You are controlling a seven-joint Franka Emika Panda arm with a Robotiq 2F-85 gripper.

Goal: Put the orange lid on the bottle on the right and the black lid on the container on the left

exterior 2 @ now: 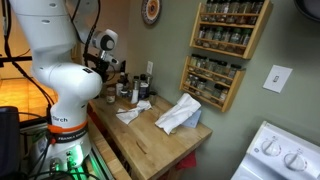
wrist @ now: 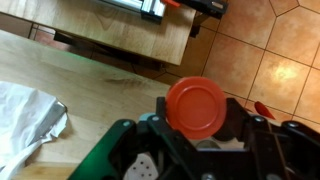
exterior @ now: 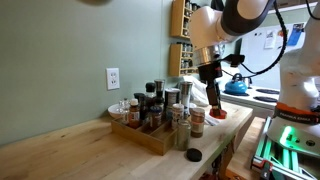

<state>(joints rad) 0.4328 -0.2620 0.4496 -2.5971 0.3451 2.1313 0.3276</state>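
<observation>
Your gripper (wrist: 197, 122) is clenched on the orange lid (wrist: 197, 100), hovering by the bottle (exterior: 197, 122) at the bench (exterior: 60, 150) corner. Neither lid is on yet. The black lid (exterior: 194, 155) lies near the front edge, and the container is probably alongside.

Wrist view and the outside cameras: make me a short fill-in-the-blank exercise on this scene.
The held lid, between the fingers, is coloured ___.
The loose lid on the wooden table is coloured ___.
The wall outlet is coloured ___.
Missing words: orange, black, white.
</observation>
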